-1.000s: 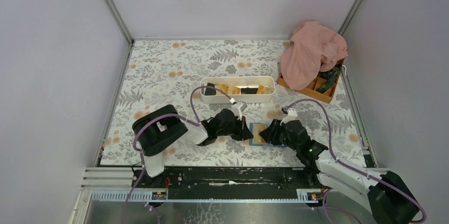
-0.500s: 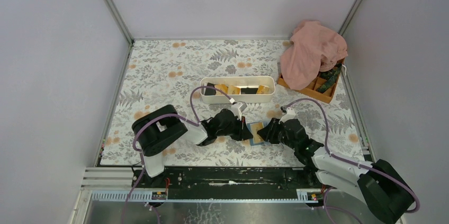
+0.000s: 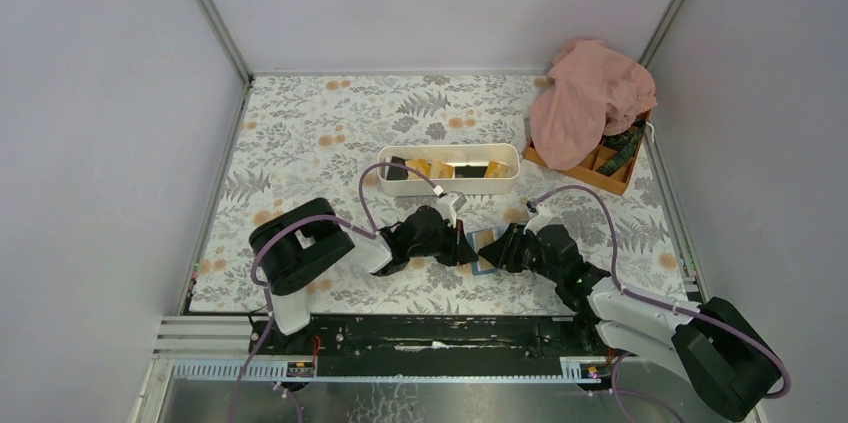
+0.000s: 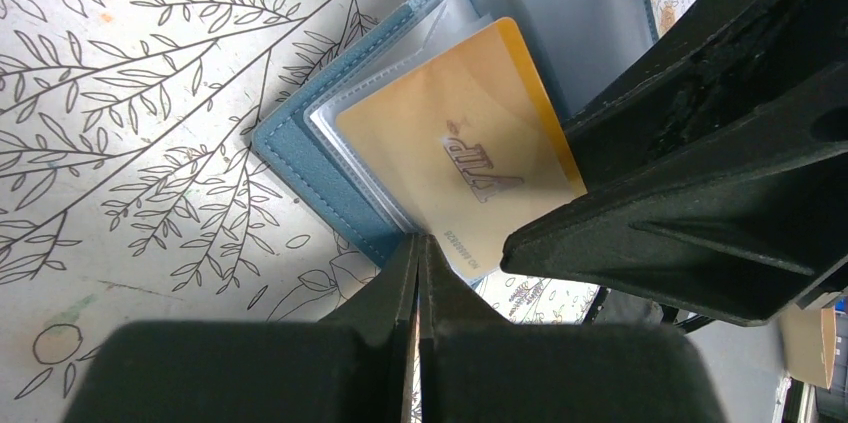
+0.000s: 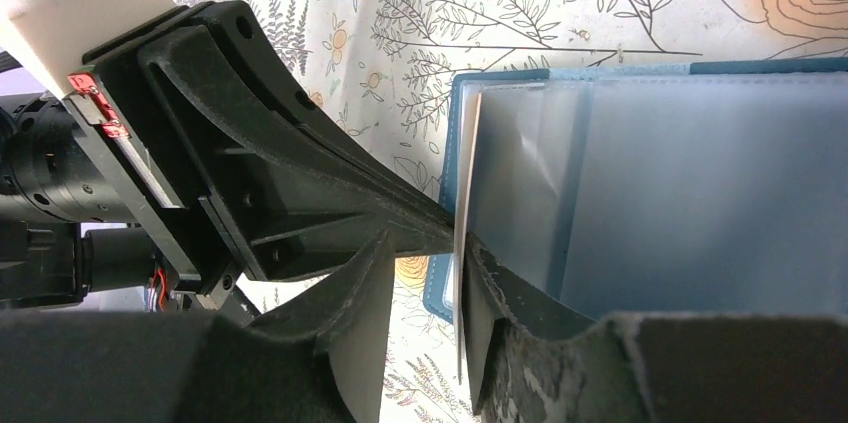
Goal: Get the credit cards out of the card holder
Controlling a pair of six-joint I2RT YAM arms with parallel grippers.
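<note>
On the counter (image 3: 300, 133), near side, my left claw (image 4: 418, 243), pressed together, steadies the card holder (image 4: 300, 158); right claw (image 5: 428, 253), half-spread, straddles the free edge of a thin, likely slick credit card (image 4: 460, 168).

The holder (image 3: 484, 251) lay lower centre, between the left gripper (image 3: 465, 247) and right gripper (image 3: 501, 248); the tray (image 3: 450, 186) sat above.

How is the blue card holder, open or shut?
Open. The card holder lies spread on the table, its clear pockets showing, with a yellow card over them.
</note>
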